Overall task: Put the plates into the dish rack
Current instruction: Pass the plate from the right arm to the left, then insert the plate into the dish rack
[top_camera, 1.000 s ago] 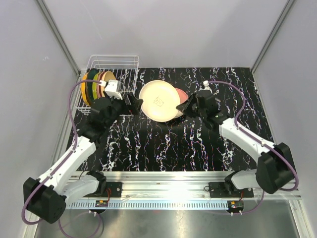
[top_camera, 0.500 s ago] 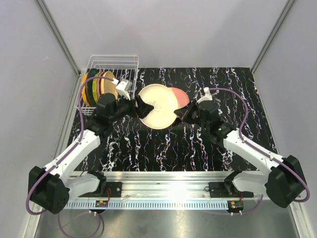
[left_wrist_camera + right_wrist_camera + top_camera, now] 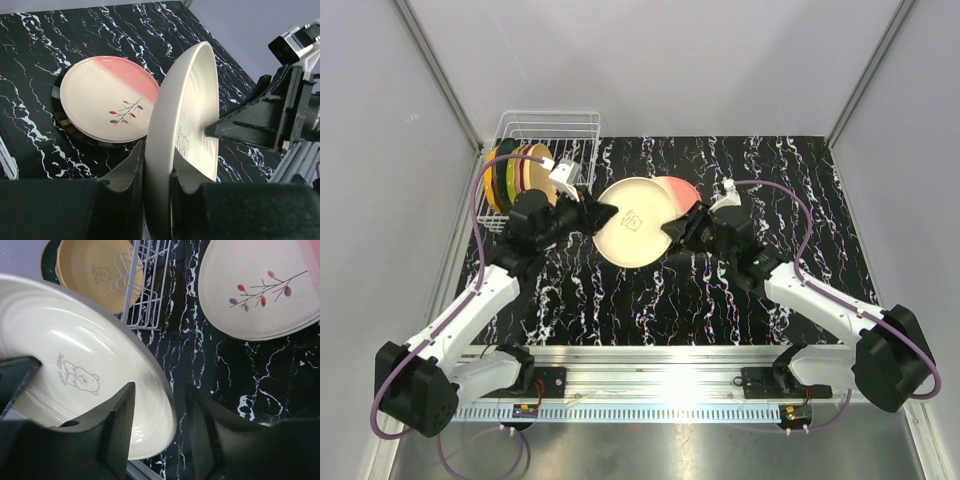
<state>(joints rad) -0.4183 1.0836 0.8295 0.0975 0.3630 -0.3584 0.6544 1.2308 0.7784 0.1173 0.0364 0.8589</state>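
Pinching the cream plate [image 3: 186, 110] upright by its rim, my left gripper [image 3: 157, 159] has the dish rack [image 3: 582, 140] near, to its left; my right gripper [image 3: 160, 415] appears spread.

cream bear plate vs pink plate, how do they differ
The cream plate stands on edge, clamped in the left pincer; the pink plate lies flat on a dark plate. The cream plate shows a bear drawing, the pink plate a leafy twig. The cream plate is plain cream, the pink plate part pink. Both are round.
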